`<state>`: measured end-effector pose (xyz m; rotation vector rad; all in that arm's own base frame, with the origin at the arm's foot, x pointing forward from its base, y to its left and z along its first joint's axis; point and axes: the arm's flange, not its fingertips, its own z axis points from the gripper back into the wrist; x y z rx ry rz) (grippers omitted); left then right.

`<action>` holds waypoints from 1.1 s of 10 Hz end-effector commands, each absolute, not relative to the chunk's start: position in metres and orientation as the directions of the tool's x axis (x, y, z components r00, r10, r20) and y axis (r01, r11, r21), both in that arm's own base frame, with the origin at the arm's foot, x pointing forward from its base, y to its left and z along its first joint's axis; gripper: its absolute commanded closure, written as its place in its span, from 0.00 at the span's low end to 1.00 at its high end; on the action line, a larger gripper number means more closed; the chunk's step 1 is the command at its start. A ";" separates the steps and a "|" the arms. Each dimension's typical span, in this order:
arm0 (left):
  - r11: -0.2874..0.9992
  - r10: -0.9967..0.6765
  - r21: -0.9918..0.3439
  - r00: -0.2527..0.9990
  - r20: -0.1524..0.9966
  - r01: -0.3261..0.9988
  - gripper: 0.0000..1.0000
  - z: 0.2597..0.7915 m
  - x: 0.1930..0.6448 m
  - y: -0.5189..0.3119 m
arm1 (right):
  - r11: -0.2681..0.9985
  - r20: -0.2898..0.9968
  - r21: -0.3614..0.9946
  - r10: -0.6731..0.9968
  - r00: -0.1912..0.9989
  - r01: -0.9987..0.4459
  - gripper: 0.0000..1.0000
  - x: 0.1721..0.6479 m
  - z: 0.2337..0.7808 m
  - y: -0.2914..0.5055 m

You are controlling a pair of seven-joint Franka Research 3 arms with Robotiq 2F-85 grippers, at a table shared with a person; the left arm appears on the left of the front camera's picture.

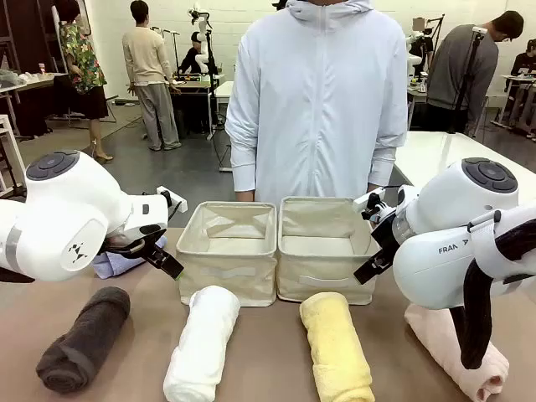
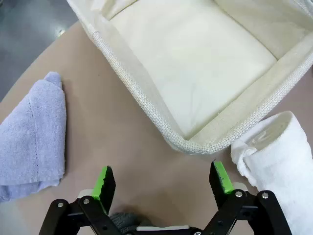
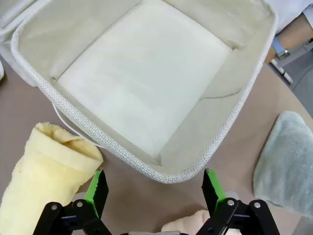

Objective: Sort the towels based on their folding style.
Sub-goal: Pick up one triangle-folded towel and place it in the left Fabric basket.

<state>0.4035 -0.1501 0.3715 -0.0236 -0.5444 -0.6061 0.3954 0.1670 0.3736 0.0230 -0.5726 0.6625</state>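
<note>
Cream fabric forms the two baskets that stand close together in the middle of the front view, the left basket (image 1: 226, 268) and the right basket (image 1: 322, 261), on a brown table (image 1: 268, 368). Behind them, at the top centre of the frame, a person (image 1: 318, 100) in a pale jacket stands at the far side.

Four rolled towels lie along the lower part of the front view. The dark grey towel (image 1: 84, 339) is in the lower left and the white towel (image 1: 201, 343) is just in front of the left basket. The yellow towel (image 1: 335, 347) is just in front of the right basket. The pink towel (image 1: 456, 352) is in the lower right, partly hidden by the right arm.

In the left wrist view the lavender-blue towel (image 2: 32, 132) lies at the left edge, apart from the basket wall. The left gripper (image 2: 164, 178) hangs over bare table near the basket's corner. Its jaws stand wide apart and nothing is between them.

In the right wrist view the grey-green towel (image 3: 286, 161) lies at the right edge, beside the basket. The right gripper (image 3: 154, 183) is at the bottom centre, near the basket's rim. Its jaws are also spread wide and hold nothing, and the yellow towel is at the lower left of this frame.
</note>
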 end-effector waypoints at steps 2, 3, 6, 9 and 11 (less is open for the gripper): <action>0.826 -0.535 0.135 0.686 0.493 0.547 0.00 0.372 0.403 -0.150 | 0.794 0.509 -0.158 0.575 0.640 -0.587 0.00 0.395 0.374 0.167; 0.826 -0.535 0.135 0.686 0.493 0.547 0.00 0.372 0.403 -0.150 | 0.794 0.509 -0.158 0.575 0.640 -0.587 0.00 0.395 0.374 0.167; 0.826 -0.535 0.135 0.686 0.493 0.547 0.00 0.372 0.403 -0.150 | 0.794 0.509 -0.158 0.575 0.640 -0.587 0.00 0.395 0.374 0.167; 0.826 -0.535 0.135 0.686 0.493 0.547 0.00 0.372 0.403 -0.150 | 0.794 0.509 -0.158 0.575 0.640 -0.587 0.00 0.395 0.374 0.167; 0.826 -0.535 0.135 0.686 0.493 0.547 0.00 0.372 0.403 -0.150 | 0.794 0.509 -0.158 0.575 0.640 -0.587 0.00 0.395 0.374 0.167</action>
